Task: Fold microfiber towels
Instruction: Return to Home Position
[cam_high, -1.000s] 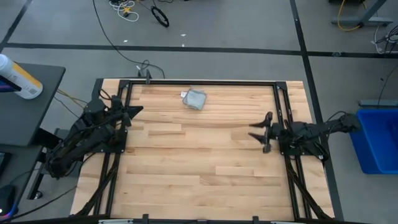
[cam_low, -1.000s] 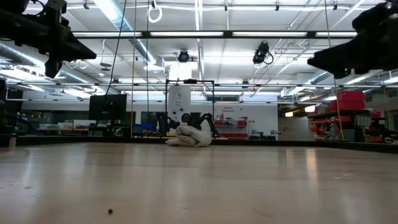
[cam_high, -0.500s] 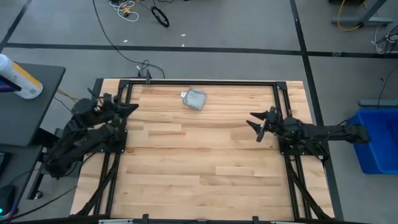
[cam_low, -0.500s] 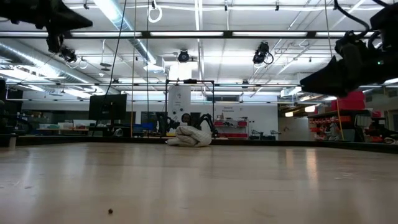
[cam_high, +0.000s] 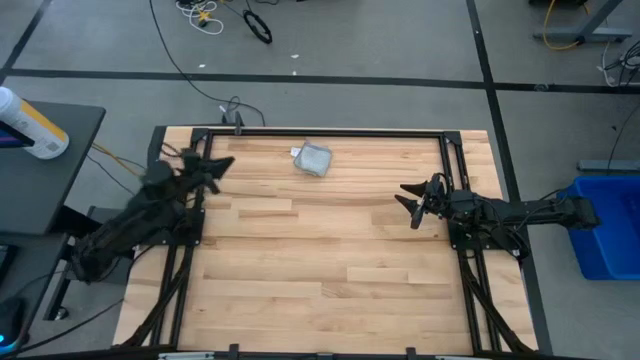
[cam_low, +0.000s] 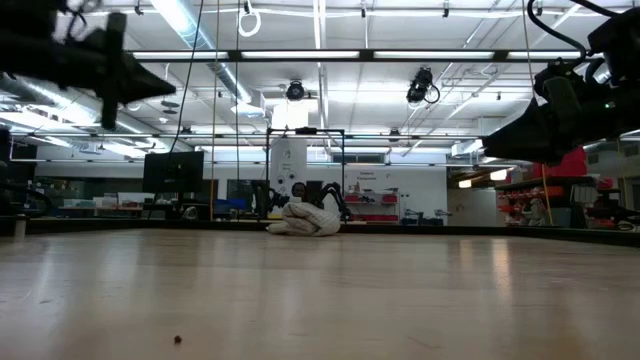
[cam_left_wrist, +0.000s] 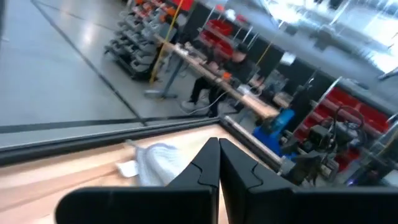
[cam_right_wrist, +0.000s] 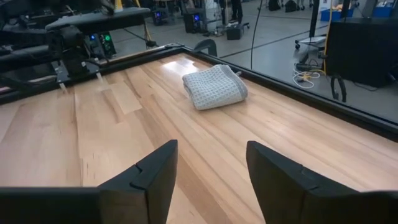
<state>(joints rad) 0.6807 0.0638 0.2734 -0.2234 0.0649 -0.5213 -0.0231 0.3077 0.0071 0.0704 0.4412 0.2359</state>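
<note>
Left gripper (cam_high: 222, 164) shifted toward the far rail (cam_high: 380, 133) — fingers together, empty; I see right gripper (cam_right_wrist: 211, 149) spread, empty — folded grey-blue microfiber towel (cam_high: 315, 160) unmoved.

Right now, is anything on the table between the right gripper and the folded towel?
Nothing visible does. From the open right gripper, only bare table wood lies up to the folded towel near the far edge. The left gripper, shut, is off at the left side.

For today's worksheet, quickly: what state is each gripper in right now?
Left gripper, by the wooden table's left edge: jaws shut, empty.
Right gripper, near its right edge: jaws open, empty.
</note>
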